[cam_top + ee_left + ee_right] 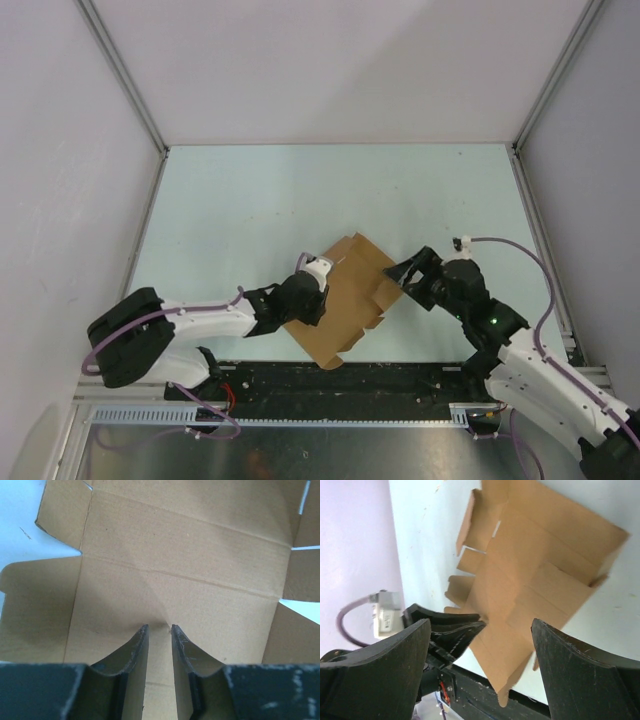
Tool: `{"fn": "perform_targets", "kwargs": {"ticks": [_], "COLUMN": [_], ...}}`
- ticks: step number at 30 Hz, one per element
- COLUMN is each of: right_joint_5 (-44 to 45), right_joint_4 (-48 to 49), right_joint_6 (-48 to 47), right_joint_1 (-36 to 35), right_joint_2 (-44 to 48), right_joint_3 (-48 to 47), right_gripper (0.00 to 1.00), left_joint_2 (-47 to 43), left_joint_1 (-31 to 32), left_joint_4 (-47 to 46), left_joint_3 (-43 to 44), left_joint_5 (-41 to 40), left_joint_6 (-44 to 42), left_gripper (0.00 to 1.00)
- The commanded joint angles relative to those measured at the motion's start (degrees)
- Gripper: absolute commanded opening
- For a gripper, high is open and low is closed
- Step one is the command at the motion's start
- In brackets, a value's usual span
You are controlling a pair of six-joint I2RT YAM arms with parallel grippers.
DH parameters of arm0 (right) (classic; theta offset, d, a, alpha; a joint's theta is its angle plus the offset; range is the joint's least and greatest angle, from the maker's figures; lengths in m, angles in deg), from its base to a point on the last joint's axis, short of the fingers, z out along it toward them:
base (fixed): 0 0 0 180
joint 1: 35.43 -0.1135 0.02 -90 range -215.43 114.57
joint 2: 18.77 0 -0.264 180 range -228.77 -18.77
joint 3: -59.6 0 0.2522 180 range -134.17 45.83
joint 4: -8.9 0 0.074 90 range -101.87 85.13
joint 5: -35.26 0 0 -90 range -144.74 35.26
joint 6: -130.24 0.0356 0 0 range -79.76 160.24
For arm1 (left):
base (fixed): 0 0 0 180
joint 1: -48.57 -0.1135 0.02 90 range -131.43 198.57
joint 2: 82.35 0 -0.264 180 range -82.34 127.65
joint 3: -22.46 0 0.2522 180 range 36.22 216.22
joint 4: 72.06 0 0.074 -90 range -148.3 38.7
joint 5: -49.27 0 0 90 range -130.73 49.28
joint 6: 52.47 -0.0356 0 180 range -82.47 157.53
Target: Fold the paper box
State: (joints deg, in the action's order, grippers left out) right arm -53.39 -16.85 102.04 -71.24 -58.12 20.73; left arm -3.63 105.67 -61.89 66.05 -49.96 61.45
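The paper box is a flat brown die-cut cardboard sheet with flaps, lying near the table's front edge between the arms. My left gripper rests on its left part. In the left wrist view its fingertips press down on the sheet, nearly closed with a narrow gap and nothing pinched between them. My right gripper is wide open just off the sheet's right edge. In the right wrist view it frames the sheet and the left fingers, and holds nothing.
The pale table is bounded by white walls on three sides. A black rail runs along the near edge under the sheet's front corner. A purple cable loops from the right wrist.
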Motion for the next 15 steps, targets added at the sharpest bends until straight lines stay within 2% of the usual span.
{"fn": "perform_targets", "kwargs": {"ticks": [1,7,9,11,14,15], "right_joint_5": [3.7,4.9,4.9,4.1,2.5,1.9], "right_joint_4": [-14.1,-21.6,-22.7,-23.1,-21.8,-21.2], "right_joint_6": [-0.9,-0.8,-1.2,-1.5,-1.3,-1.2], "right_joint_1": [3.1,6.7,7.1,7.2,7.2,7.2], "right_joint_2": [4.3,4.2,3.2,1.1,-1.5,-2.0], "right_joint_3": [-2.0,-4.4,-5.3,-6.4,-6.4,-6.5], "right_gripper": [0.87,0.86,0.86,0.87,0.88,0.88], "left_joint_2": [-5.1,-14.6,-18.3,-20.3,-21.6,-21.3], "left_joint_1": [0.4,0.3,0.2,-0.2,-4.2,-8.1], "left_joint_4": [3.1,9.8,11.8,12.8,13.9,13.9], "left_joint_3": [2.6,6.6,8.7,10.9,13.8,14.6], "left_joint_5": [0.9,-0.9,-2.8,-4.1,-3.5,-2.6], "left_joint_6": [-0.4,-0.9,-1.5,-2.1,-2.8,-2.9], "left_gripper": [0.31,0.36,0.41,0.51,0.60,0.61]}}
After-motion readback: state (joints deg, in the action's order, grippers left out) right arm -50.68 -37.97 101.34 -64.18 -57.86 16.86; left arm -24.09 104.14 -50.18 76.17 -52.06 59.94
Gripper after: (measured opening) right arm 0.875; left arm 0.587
